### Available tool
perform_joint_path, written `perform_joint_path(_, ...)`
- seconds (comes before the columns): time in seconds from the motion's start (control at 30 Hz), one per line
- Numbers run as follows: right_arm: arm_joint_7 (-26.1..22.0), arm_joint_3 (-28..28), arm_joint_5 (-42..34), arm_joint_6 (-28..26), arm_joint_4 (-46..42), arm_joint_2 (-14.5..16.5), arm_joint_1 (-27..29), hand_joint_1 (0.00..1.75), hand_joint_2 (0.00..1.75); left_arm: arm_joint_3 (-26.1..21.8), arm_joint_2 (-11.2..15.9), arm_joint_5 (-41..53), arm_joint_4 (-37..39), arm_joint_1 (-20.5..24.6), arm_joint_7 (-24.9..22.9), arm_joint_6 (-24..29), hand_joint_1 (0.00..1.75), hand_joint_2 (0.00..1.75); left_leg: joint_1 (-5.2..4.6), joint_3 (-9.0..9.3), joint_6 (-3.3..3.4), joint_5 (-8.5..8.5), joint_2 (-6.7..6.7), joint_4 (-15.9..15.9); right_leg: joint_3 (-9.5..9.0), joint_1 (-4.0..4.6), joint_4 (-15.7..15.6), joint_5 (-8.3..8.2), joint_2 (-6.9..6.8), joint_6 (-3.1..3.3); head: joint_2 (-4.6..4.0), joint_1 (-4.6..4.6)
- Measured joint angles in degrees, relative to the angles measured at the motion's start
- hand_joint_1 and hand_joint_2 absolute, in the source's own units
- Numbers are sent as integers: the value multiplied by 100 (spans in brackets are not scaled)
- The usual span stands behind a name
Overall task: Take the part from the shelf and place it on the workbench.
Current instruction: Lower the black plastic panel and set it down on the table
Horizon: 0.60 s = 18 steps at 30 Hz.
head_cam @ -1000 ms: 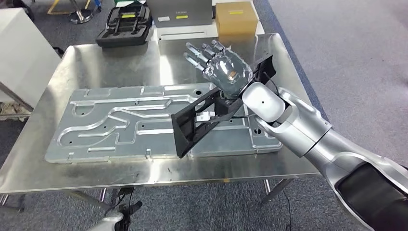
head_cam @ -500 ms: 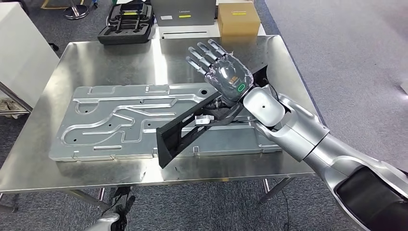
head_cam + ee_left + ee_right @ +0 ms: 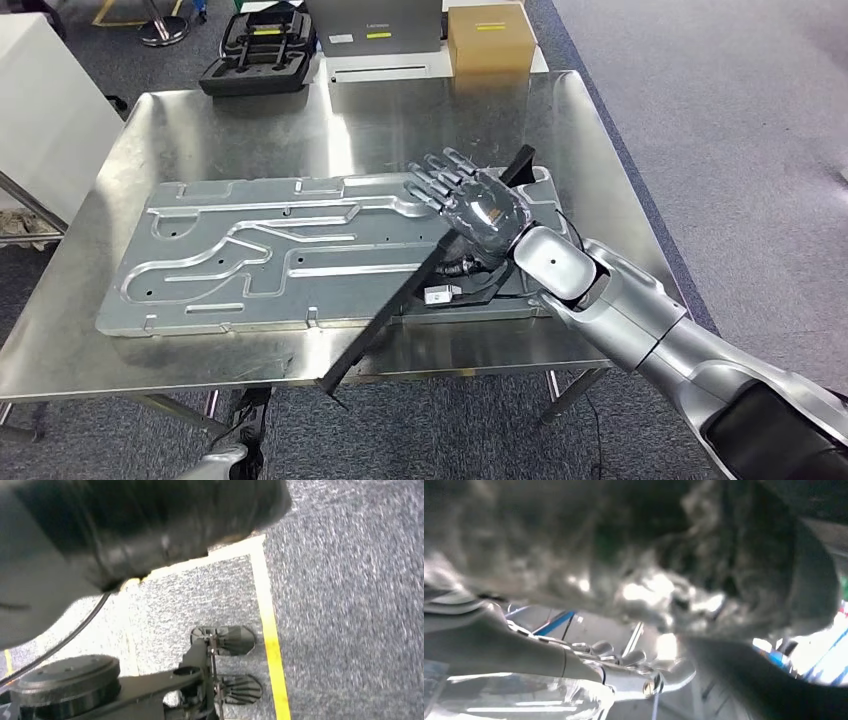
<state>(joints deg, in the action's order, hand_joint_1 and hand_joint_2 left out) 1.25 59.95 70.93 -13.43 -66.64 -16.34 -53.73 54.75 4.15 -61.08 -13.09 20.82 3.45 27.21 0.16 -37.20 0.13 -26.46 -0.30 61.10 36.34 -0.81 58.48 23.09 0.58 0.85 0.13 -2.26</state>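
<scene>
While the right hand is low over the desk, the task looks near its end: the part, a long black bracket-like piece, is at the desk and not on any shelf. It lies tilted across the near right corner of a large machined aluminium plate, one end up beside the hand, the other reaching past the desk's front edge. Fingers are stretched out above the part; whether anything under the palm grips it, I cannot tell (right wrist view too blurred to help). Left to do, by my judgement: settle the part flat, fully on the desk, and withdraw. Materials: desk is brushed, reflective steel; plate is matte grey with milled channels and holes; part is matte black, thin-walled, angular, probably light but awkwardly long.
</scene>
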Motion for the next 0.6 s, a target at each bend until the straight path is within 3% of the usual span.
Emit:
perform_joint_path(0.1, -288, 129, 25, 493, 52, -2, 149, 0, 0, 0, 16, 3, 0, -9, 3, -5, 0, 0, 28, -433, -72, -462, 3, 963, -7, -6, -20, -13, 1, 38, 0, -20)
perform_joint_path(0.17, -400, 245, 34, 748, 153, -3, 326, 0, 0, 0, 30, 4, 0, -29, 1, -12, 0, 0, 43, -521, -94, -437, 3, 1149, -6, -8, -16, -10, 3, 39, 0, -21)
perform_joint_path(0.2, -444, 306, 43, 852, 218, -4, 415, 0, 0, 0, 34, 4, 0, -31, 1, -15, 0, 0, 48, -412, -93, -286, 4, 927, -6, -11, -12, -9, 4, 36, 0, -22)
perform_joint_path(0.27, -515, 419, 77, 1028, 342, -7, 548, 0, 0, 0, 47, 7, 0, -21, -1, -17, 0, 0, 47, -28, -68, 35, 3, 167, 0, -9, -2, -4, 5, 16, 0, -22)
perform_joint_path(0.33, -547, 503, 107, 1133, 433, -18, 597, 0, 0, 0, 63, 13, 0, -13, -6, -17, 0, 0, 21, 207, -16, 158, -3, -300, 12, 0, 0, -10, 11, -37, 0, -19)
perform_joint_path(0.47, -558, 619, 118, 1224, 548, -52, 600, 0, 0, 0, 87, 27, 0, -18, -15, -19, 0, 0, 15, 273, 117, 199, 11, -408, 16, -9, 28, 28, 15, -169, 0, -9)
perform_joint_path(0.53, -558, 666, 118, 1249, 589, -79, 599, 0, 0, 0, 89, 35, 0, -12, -15, -20, 0, 0, 33, 312, 184, 234, 32, -467, 196, -9, 440, 291, 6, -196, 0, 10)
perform_joint_path(0.6, -558, 730, 118, 1274, 627, -97, 612, 0, 0, 0, 95, 37, 1, -15, -15, -19, 0, 0, 21, 313, 213, 237, 43, -471, 535, -10, 1187, 642, 3, -206, 0, 23)
